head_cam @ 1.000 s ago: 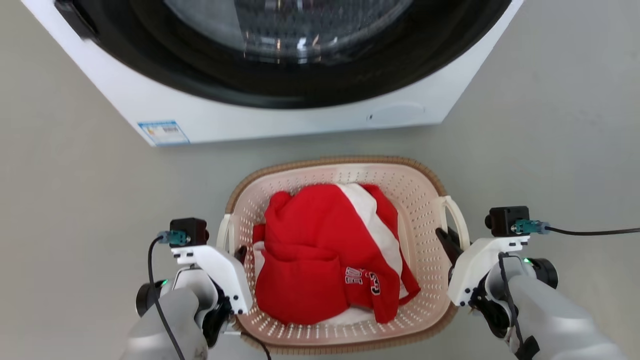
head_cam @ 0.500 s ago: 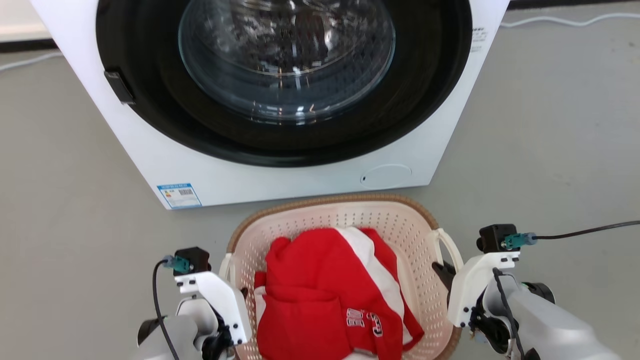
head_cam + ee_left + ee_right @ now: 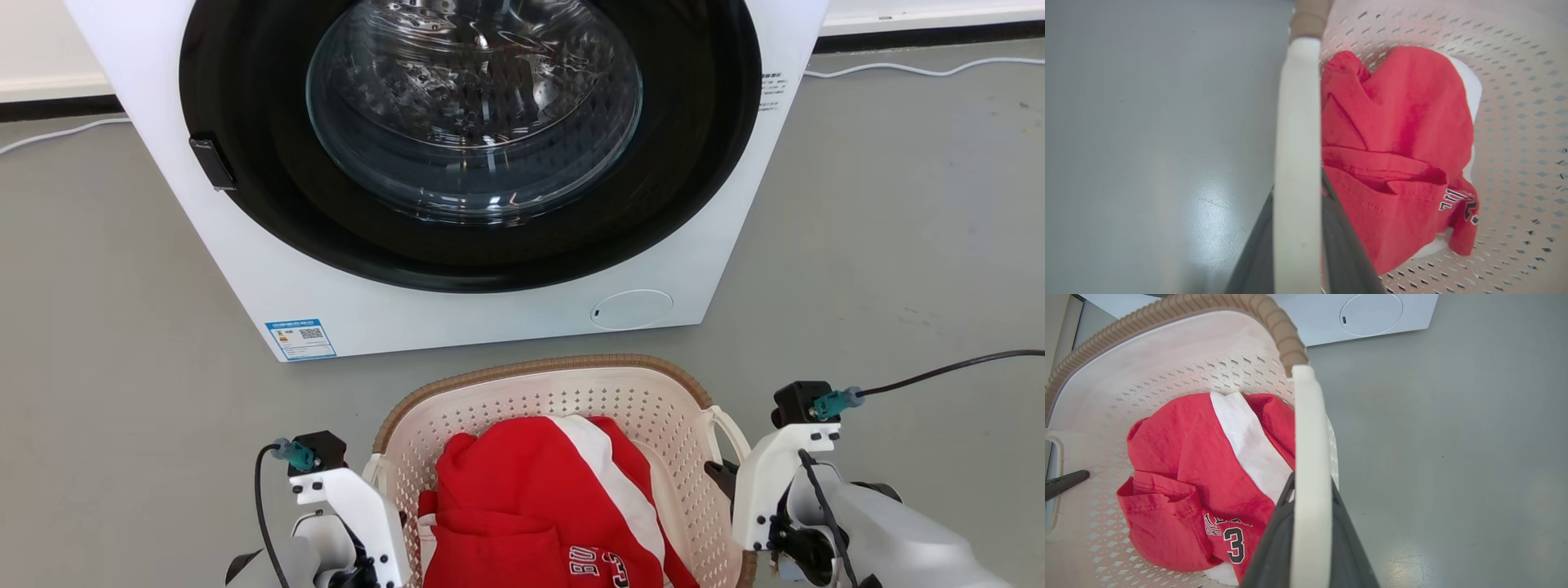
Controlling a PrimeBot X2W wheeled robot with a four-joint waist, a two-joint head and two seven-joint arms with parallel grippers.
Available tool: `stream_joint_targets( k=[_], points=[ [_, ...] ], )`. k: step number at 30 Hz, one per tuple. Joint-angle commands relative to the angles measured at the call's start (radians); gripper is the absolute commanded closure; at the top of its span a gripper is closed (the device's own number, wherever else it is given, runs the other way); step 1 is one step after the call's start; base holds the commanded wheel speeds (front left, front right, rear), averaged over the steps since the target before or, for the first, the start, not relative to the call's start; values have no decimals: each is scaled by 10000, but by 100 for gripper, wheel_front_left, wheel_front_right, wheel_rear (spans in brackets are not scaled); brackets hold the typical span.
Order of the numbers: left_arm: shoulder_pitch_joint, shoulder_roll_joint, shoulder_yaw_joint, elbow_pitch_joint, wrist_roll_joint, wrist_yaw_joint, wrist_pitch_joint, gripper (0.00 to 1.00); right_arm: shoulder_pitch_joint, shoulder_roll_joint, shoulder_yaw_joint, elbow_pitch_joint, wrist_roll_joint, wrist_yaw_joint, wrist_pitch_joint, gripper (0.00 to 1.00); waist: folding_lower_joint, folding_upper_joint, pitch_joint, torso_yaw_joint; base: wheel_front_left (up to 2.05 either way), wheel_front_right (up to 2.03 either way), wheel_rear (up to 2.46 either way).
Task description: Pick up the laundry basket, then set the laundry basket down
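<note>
The laundry basket (image 3: 539, 369), cream perforated plastic with a tan woven-look rim, sits at the bottom centre of the head view in front of the washing machine. A red and white jersey (image 3: 531, 506) lies crumpled inside it. My left gripper (image 3: 385, 523) is at the basket's left loop handle. In the left wrist view the white handle (image 3: 1296, 134) runs between the dark fingers (image 3: 1345, 245), and the left gripper (image 3: 1298, 188) is shut on it. My right gripper (image 3: 722, 478) holds the right handle (image 3: 1308, 428) the same way, the right gripper (image 3: 1310, 479) being shut on it.
A white front-loading washing machine (image 3: 457, 314) with a round glass door (image 3: 473, 106) stands just beyond the basket. Grey floor (image 3: 898, 245) spreads to both sides. A white cable (image 3: 922, 69) lies along the back wall. A black cable (image 3: 939, 371) trails from my right wrist.
The whole head view has shifted: more of the washing machine shows and the basket with both grippers sits lower in frame. Both grips on the handles look unchanged.
</note>
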Motion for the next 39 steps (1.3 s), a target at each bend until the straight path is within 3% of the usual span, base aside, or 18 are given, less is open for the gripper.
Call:
stream_joint_targets(
  k=[1,39],
  points=[
    [-107,264,140,-136,-44,-90,-38,100,-36,-99,93,-80,108,87,4,100,0,0,24,-7,0,0,0],
    [-82,318,-589,-102,-838,-90,-248,100,-174,-189,1069,-203,977,87,-276,100,0,0,64,-135,0,0,0]
  ],
)
